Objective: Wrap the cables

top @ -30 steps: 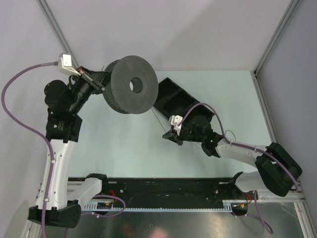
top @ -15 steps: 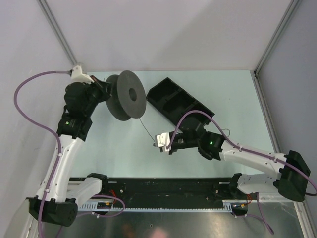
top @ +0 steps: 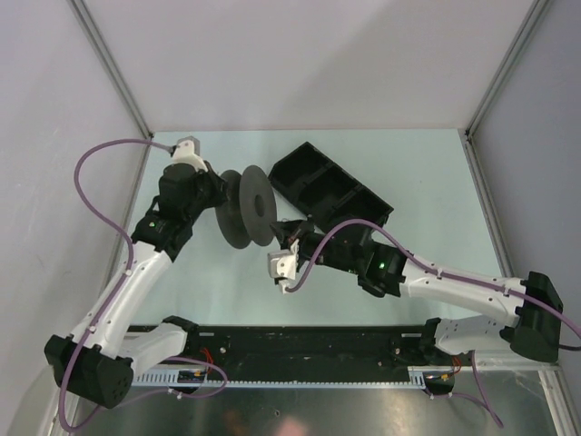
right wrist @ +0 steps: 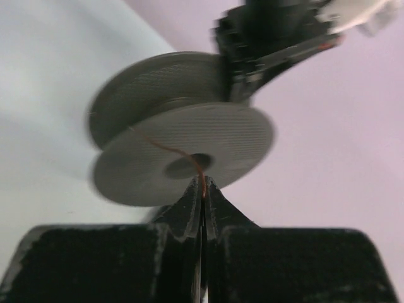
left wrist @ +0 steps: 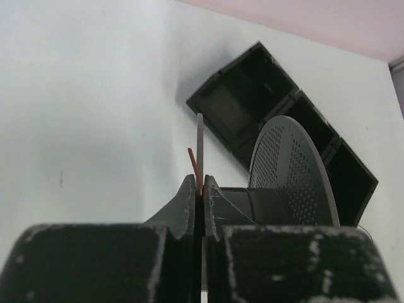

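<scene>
Right wrist view is showing the right fingers (right wrist: 202, 189) pinching shut on the cable (right wrist: 165, 149), which is running across the spool (right wrist: 233, 136) flange. Left fingers (left wrist: 200, 190) are clamping shut on the spool's rim. Winding is judged under way; the amount already wound is not showing.

The spool (top: 247, 207) stands on edge left of the middle of the surface (top: 427, 173), its axis running left to right. The left jaws clamp its left flange from the left. Whether it touches the surface cannot be told. The tray (top: 331, 186) lies on the surface just behind and right of the spool. It is set diagonally, its three compartments in a row running toward the right front. The right jaws sit just in front and right of the spool, pinched on the wire (right wrist: 165, 149), which runs from them across the facing flange to its rim.
</scene>
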`<state>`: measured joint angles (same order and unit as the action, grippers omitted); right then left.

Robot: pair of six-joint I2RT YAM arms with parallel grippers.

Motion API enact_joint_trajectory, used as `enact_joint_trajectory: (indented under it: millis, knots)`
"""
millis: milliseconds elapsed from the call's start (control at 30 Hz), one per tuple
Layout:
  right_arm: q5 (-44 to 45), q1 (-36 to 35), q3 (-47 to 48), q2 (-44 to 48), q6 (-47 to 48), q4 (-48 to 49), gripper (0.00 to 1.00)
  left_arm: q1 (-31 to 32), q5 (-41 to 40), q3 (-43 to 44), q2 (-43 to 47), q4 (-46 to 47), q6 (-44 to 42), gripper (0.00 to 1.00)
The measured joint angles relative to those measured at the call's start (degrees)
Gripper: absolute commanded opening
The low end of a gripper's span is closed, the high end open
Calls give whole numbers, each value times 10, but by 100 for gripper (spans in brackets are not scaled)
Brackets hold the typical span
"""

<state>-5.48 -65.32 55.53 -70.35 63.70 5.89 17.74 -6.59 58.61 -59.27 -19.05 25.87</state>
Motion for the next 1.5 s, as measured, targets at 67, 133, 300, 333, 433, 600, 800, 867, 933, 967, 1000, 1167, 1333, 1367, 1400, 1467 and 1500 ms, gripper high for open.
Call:
enact_joint_trajectory:
  millis: [67, 133, 300, 333, 433, 600, 800, 867, 933, 967, 1000, 1167, 1333, 1367, 1400, 1467, 1500]
  knots:
    - [24, 0, 0, -5, 15, 42, 0, 14, 1, -12, 0, 0, 0, 0]
    - [42, 0, 1, -10, 25, 80, 2, 26, 8, -23, 0, 0, 0, 0]
    - [67, 6, 9, -31, 29, 138, 10, 45, 50, -44, 2, 3, -5, 0]
    - [69, 10, 13, -36, 28, 144, 10, 48, 62, -47, 3, 4, -10, 0]
    - [73, 29, 27, -48, 25, 159, 9, 53, 105, -56, 14, 7, -36, 0]
    - [73, 83, 54, -55, 13, 164, 9, 57, 217, -83, 61, 15, -111, 0]
    - [61, 150, 64, -56, -34, 146, 9, 55, 336, -92, 123, 26, -179, 0]
    - [53, 174, 66, -56, -55, 125, 5, 45, 375, -89, 134, 29, -188, 0]
    - [39, 199, 69, -54, -82, 98, 1, 24, 412, -76, 135, 25, -188, 0]
    - [29, 213, 69, -52, -100, 79, 1, 9, 430, -65, 133, 24, -187, 0]
    - [20, 226, 69, -49, -119, 59, 1, -9, 446, -51, 129, 24, -185, 0]
    - [-78, 280, 70, -28, -215, -37, 12, -96, 504, 41, 94, 31, -145, 0]
    - [-193, 320, 76, -14, -270, -138, 42, -128, 543, 114, 59, 27, -82, 0]
    - [-209, 325, 76, -15, -281, -158, 45, -130, 544, 125, 56, 27, -69, 0]
    - [-223, 326, 76, -15, -290, -176, 49, -132, 544, 134, 54, 30, -55, 0]
    - [-247, 325, 76, -15, -312, -201, 59, -134, 542, 150, 52, 35, -29, 3]
    - [-257, 325, 76, -15, -324, -207, 64, -134, 539, 157, 51, 37, -18, 4]
